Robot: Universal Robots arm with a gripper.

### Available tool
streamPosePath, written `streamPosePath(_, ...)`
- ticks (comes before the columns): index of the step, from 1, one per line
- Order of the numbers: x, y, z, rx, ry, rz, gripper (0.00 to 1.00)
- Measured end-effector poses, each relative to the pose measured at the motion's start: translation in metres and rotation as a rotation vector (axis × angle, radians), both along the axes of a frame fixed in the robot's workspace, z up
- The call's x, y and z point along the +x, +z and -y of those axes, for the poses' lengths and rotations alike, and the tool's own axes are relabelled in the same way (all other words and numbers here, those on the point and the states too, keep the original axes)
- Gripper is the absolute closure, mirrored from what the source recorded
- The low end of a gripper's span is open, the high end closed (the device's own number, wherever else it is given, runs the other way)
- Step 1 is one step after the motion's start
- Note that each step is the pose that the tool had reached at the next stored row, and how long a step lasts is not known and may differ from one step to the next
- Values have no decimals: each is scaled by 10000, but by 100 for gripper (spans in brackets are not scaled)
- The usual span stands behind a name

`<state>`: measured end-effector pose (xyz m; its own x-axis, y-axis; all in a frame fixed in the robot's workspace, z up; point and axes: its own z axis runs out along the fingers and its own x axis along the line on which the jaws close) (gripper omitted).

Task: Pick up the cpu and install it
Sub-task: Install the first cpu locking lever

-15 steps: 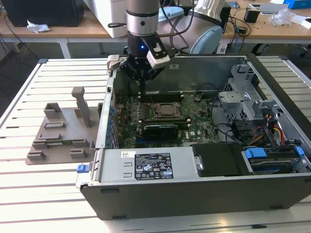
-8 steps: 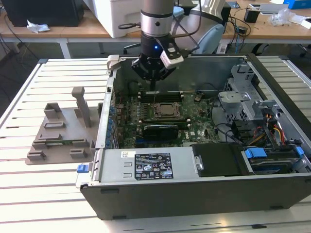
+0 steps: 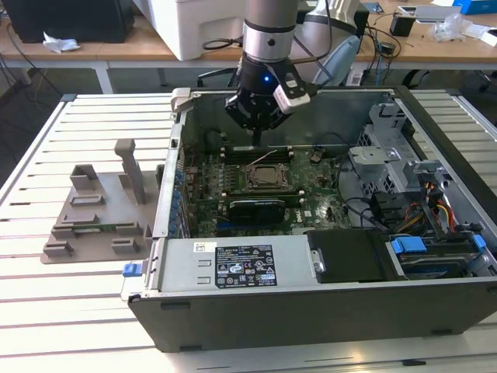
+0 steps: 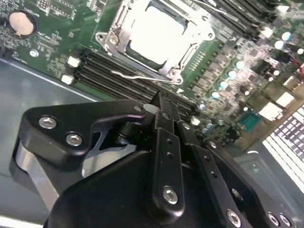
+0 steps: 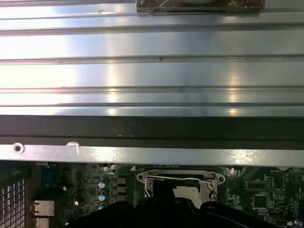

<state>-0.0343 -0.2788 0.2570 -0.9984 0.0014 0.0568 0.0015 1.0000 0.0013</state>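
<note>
Fingers (image 4: pixel 159 102) look pressed together with nothing held, hovering just above the memory slots (image 4: pixel 123 76). Beside them the cpu (image 4: pixel 154 31) already sits in its socket (image 4: pixel 118 40). Any descent should stay straight, clear of the retention lever (image 4: pixel 137 76).

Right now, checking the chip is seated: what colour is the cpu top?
Silvery-grey cpu, clearest in the second wrist view.

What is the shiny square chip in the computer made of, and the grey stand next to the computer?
The cpu looks like metal on top: a smooth, pale silvery face that reflects the light, sitting inside a bright metal frame. The grey stand looks like matte plastic, probably: dull, even grey with no shine and blocky moulded posts.
</note>
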Motion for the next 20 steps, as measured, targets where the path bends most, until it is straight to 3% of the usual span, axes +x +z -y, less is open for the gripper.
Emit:
streamPosePath(8, 24, -239, -6, 1, 231, -13, 89)
streamPosePath(16, 207, -432, -36, 1, 231, -153, 89)
streamPosePath(20, 302, -486, -36, 4, 232, -192, 89)
